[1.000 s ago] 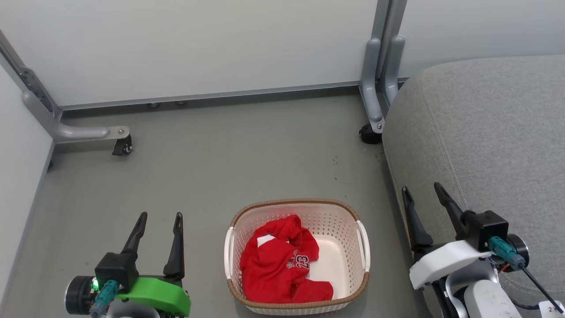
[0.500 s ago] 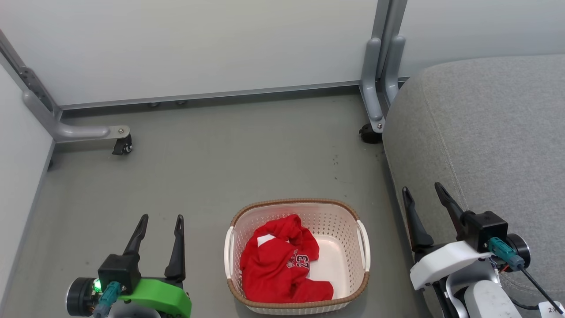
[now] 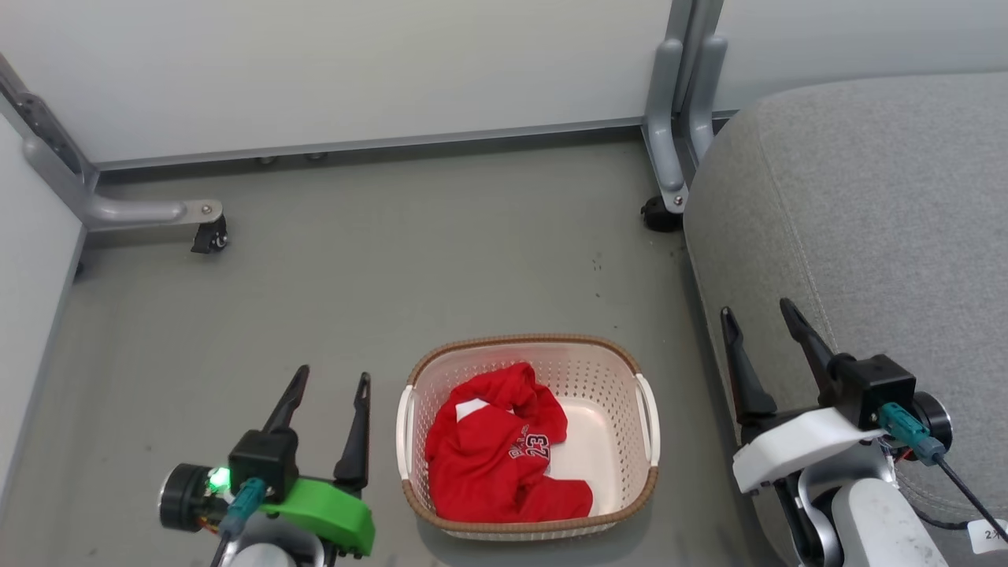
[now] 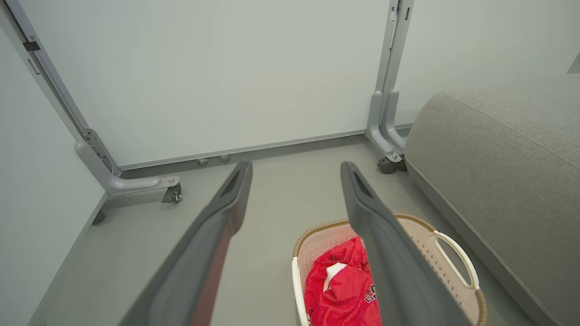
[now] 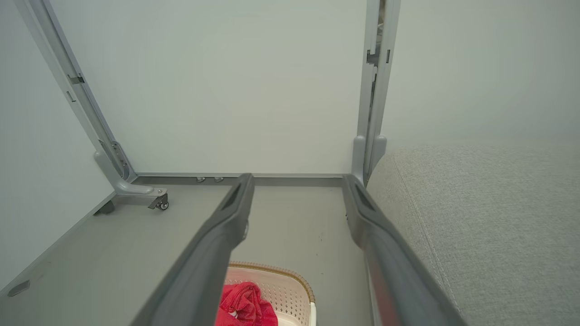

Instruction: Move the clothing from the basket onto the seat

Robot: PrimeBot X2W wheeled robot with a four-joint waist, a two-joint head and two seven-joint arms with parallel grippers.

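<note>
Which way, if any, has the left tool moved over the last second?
Yes. In the head view the left tool has moved right, toward the basket; the gap between them has clearly narrowed, though the camera shifted slightly too.

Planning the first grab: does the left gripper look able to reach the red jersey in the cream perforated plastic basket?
Likely yes: the open left gripper is beside the cream perforated basket, and the red jersey lies uncovered inside.

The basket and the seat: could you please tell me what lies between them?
A narrow strip of bare grey floor lies between the basket and the seat, as the head view shows.
</note>
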